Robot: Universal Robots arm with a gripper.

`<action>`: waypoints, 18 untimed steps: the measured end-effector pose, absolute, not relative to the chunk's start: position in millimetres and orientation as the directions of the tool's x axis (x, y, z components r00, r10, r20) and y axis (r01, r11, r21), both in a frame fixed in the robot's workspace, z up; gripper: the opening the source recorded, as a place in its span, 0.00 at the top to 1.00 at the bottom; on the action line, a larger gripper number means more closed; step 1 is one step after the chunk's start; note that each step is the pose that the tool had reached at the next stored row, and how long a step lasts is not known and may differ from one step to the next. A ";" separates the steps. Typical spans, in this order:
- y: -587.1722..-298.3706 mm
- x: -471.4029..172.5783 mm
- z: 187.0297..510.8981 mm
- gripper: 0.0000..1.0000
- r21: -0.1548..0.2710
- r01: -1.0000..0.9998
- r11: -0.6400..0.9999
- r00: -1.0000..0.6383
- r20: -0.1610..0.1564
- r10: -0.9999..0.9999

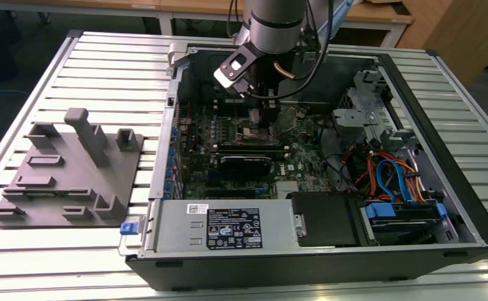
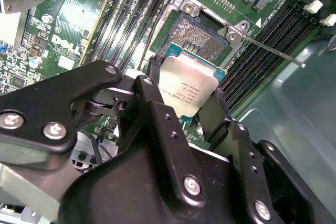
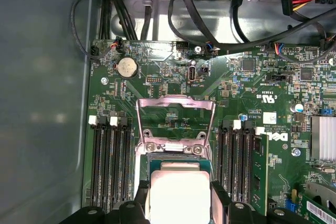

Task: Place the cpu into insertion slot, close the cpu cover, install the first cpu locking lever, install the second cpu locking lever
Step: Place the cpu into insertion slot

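Two fingers of the end effector pinch the cpu by opposite edges, near the insertion slot. The cpu cover stands swung open, leaving that slot exposed.

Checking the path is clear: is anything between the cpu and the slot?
Nothing visible. The hand holds the cpu close to the open slot; the cover stands swung back, off the slot.

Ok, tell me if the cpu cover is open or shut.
Open. The cpu cover is swung back off the insertion slot, and the hand holds the cpu over it.
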State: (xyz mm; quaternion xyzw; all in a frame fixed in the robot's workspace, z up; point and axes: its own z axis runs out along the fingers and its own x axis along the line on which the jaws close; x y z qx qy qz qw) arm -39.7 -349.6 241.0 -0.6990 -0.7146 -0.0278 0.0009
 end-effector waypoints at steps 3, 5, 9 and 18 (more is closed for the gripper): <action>-349.6 -39.7 240.9 0.46 0.039 0.999 0.021 -0.023 0.040 0.999; -349.6 -39.7 240.6 0.46 0.039 0.999 0.021 -0.023 0.040 0.999; -348.1 -39.8 237.0 0.46 0.039 0.999 0.015 -0.017 0.040 0.999; -344.5 -40.3 222.9 0.46 0.039 0.999 0.015 -0.017 0.040 0.999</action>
